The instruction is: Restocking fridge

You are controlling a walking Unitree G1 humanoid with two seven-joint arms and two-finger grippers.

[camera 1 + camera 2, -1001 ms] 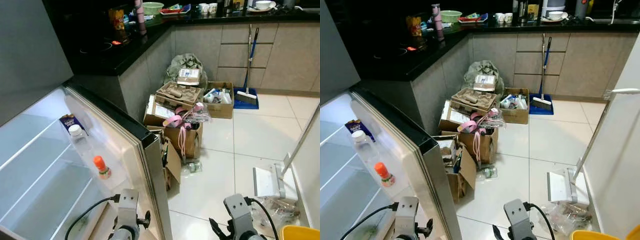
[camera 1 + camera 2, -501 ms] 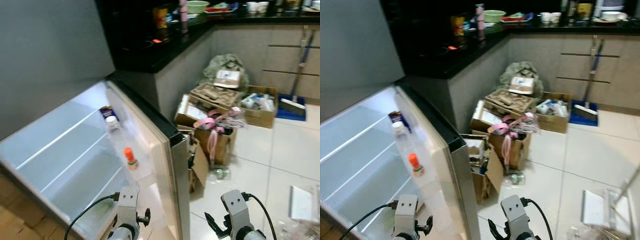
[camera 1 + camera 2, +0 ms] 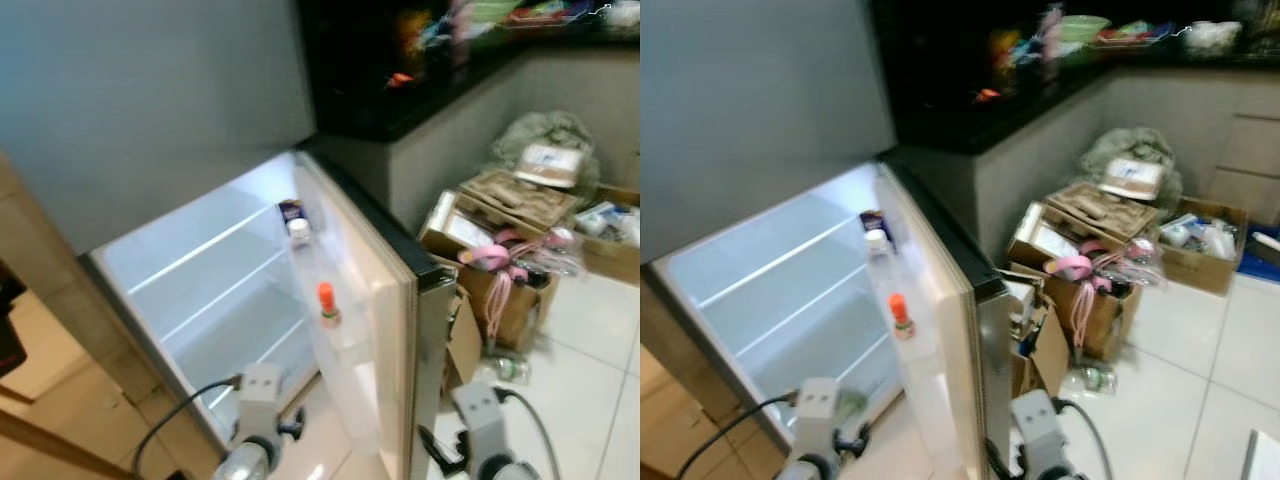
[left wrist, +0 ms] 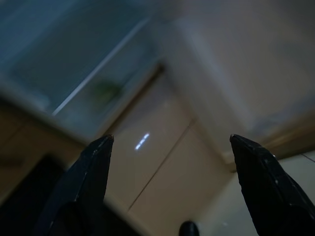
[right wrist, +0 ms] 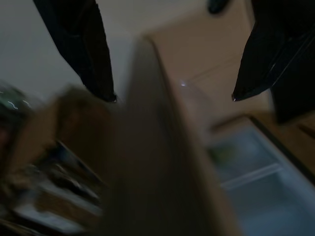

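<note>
The fridge (image 3: pixel 215 270) is seen open, its door (image 3: pixel 360 300) swung wide with a clear bottle (image 3: pixel 299 233) and an orange-capped bottle (image 3: pixel 327 305) held in the door rack. Both pincers are hung low before it: the left pincer (image 4: pixel 170 142) and right pincer (image 5: pixel 172 98) are each spread wide, nothing gripped. Cardboard boxes (image 3: pixel 495 285) are piled on the floor beside the door.

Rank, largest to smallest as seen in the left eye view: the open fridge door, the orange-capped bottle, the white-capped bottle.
1. Fridge door.
2-3. Orange-capped bottle and white-capped bottle: look alike, blurred, unranked.
</note>
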